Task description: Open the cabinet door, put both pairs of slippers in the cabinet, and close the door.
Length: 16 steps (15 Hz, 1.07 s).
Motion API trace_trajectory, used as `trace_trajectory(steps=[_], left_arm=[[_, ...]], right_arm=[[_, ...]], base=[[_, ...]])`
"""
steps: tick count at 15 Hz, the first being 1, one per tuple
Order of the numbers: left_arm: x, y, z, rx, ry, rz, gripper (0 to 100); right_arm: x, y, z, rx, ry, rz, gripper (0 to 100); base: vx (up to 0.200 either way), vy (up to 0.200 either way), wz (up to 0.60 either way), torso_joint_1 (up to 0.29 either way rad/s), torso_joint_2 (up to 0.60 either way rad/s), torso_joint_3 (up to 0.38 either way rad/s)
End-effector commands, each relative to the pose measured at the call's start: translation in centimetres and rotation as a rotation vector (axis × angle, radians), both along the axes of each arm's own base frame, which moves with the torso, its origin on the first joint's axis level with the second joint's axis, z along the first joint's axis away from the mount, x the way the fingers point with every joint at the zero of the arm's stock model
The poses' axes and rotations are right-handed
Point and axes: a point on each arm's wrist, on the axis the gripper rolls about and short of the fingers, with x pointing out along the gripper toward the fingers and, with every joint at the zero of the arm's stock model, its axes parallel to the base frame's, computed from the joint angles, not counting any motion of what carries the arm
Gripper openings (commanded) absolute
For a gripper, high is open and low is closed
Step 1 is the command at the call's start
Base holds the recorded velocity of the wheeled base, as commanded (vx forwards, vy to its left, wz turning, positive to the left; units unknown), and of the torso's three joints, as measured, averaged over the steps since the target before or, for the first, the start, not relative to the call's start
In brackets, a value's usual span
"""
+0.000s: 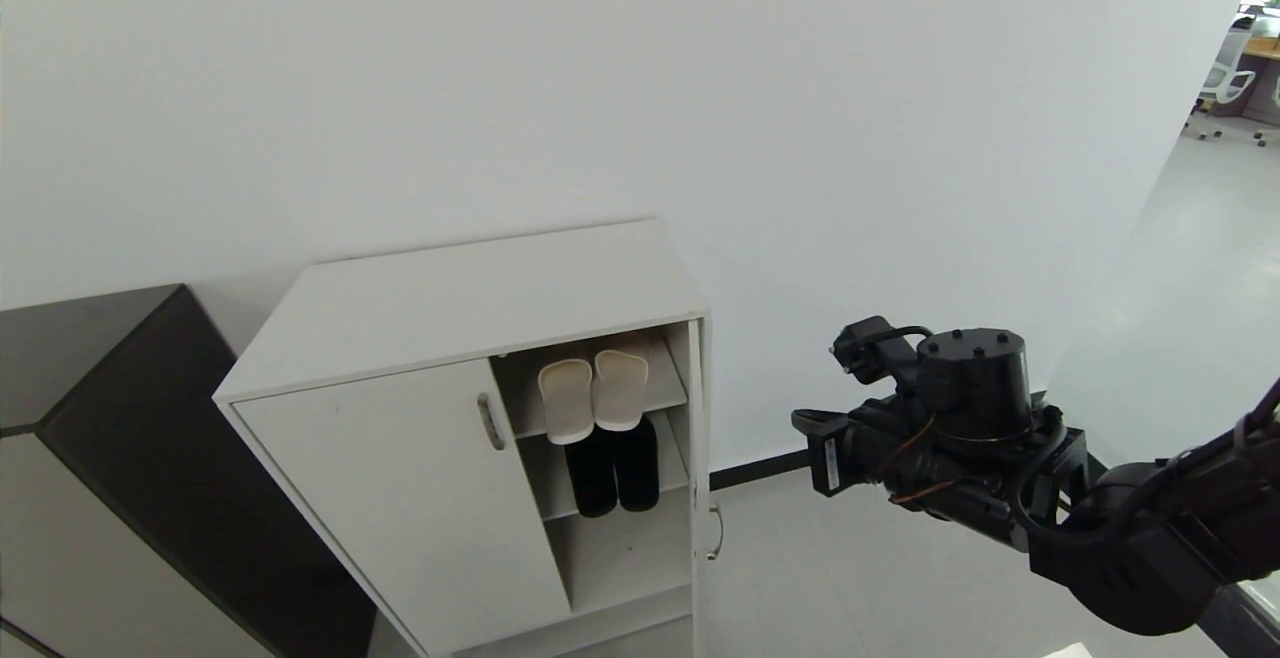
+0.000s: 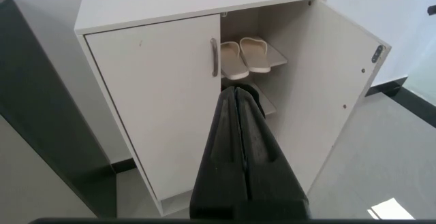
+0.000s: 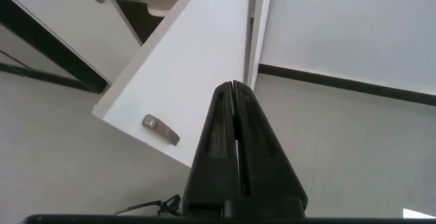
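Fingers of your left gripper (image 2: 236, 89) press together, facing the cabinet (image 1: 470, 288). Its left door (image 1: 400, 498) is closed. White slippers (image 1: 595, 393) lie on the top shelf (image 1: 665, 378), with black slippers (image 1: 615, 473) below, apparently overhanging their shelf. The right door (image 3: 197, 81) stands open, and your right gripper (image 3: 235, 86), fingers together, hangs near it.

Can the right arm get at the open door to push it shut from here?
Probably yes: the right gripper, shut, faces the outer side of the open door near its handle, with nothing in between.
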Motion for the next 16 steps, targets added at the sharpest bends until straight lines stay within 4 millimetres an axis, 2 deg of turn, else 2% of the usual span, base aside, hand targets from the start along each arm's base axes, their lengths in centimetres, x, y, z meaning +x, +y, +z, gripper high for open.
trace_trajectory(steps=[1, 5, 10, 12, 16], left_arm=[[0.0, 0.0, 0.0, 0.000, -0.001, 0.001, 0], [0.0, 0.0, 0.0, 0.000, -0.001, 0.001, 0], [0.0, 0.0, 0.0, 0.000, -0.001, 0.001, 0], [0.0, 0.0, 0.0, 0.000, -0.001, 0.001, 0], [0.0, 0.0, 0.0, 0.000, -0.001, 0.002, 0]], right_arm=[[0.0, 0.0, 0.1, 0.001, -0.002, 0.000, 0], [0.0, 0.0, 0.3, 0.023, -0.023, -0.003, 0], [0.2, -0.5, 0.3, 0.037, -0.054, -0.018, 0], [0.7, -1.2, 0.4, 0.025, -0.063, -0.041, 0], [2.2, -4.4, -0.1, -0.067, -0.059, -0.126, 0]], base=[[0.000, 0.000, 0.60, 0.002, 0.00, 0.002], [0.000, 0.000, 0.60, 0.002, 0.00, 0.002], [0.000, 0.000, 0.00, 0.051, -0.12, -0.059], [0.000, 0.000, 0.00, 0.000, 0.00, 0.000], [0.000, 0.000, 0.00, 0.000, 0.00, 0.000]])
